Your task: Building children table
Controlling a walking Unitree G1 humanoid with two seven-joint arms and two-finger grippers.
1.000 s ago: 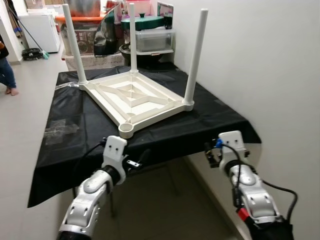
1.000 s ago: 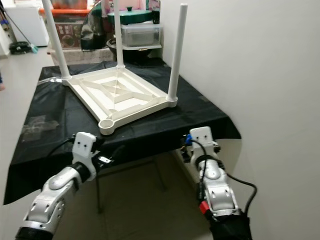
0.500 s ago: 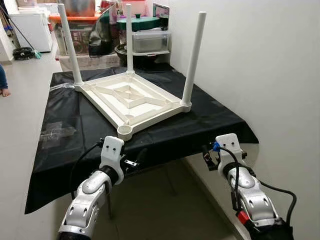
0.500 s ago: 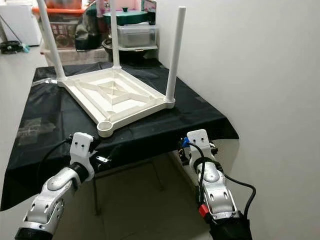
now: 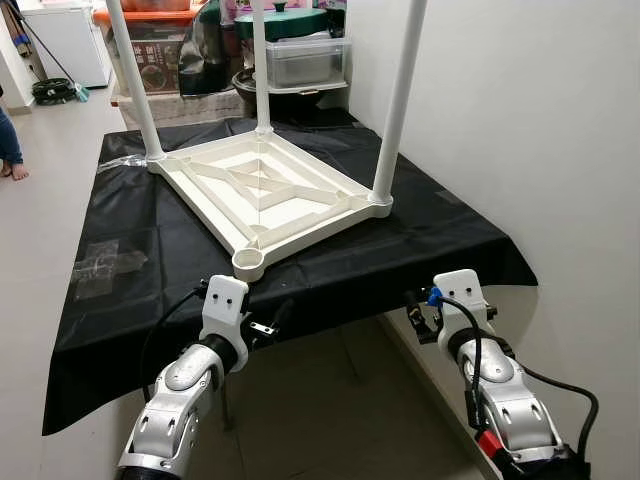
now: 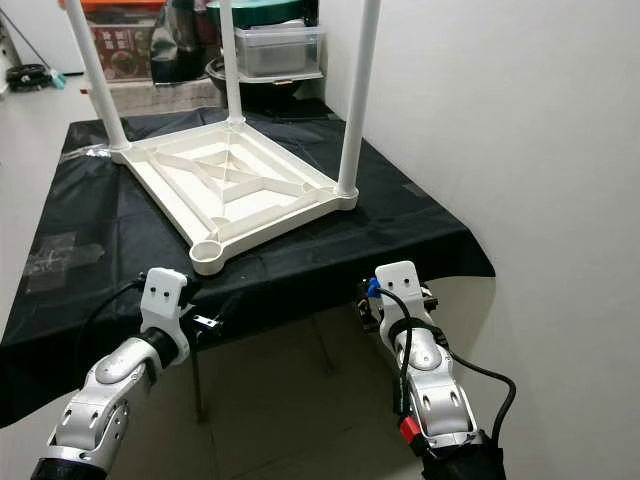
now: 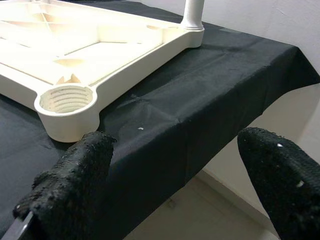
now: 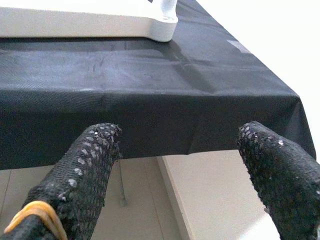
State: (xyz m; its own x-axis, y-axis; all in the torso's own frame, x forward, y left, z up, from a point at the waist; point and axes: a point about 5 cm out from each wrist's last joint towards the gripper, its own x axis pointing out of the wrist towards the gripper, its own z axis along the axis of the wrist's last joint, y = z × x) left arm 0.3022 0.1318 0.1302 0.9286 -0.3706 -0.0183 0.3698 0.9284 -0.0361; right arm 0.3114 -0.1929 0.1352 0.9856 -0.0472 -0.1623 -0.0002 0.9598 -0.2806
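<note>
While the cream tabletop [image 5: 262, 195] lies upside down on the black-draped counter [image 5: 150, 262], three legs [image 5: 398, 100] are already stood up in their sockets — one threaded corner socket [image 7: 67, 98] nearest the robot is left bare. No fourth leg can be seen. Both the left gripper [image 7: 165, 190] and right gripper [image 8: 175, 175] are held spread and empty, just short of the counter edge. That last leg should probably be lined up dead vertical before twisting — cross-threading is the risk.

Light: bright, even indoor light, no glare.
Focus: head views sharp; wrist views show the near black fingers [image 7: 70, 190] clearly.
</note>
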